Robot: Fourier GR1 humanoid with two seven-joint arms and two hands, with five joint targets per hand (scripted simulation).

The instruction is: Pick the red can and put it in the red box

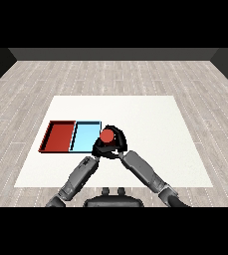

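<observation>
Can (106, 135) held in right hand (116, 142), just right of the blue tray (85, 135).

Fingers curled round the red can, top facing up. Red tray (59, 136) off to the left, past the blue one, so still a sideways trip away. Left hand (98, 148) close by under the can, fingers too hidden to tell.

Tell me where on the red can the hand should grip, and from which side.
Grip the red can round its side wall, coming from its right, away from the trays. It looks upright, round top showing, so fingers can wrap the cylinder. The right hand is already curled round it that way, beside the light blue tray. The left hand sits close below.
</observation>
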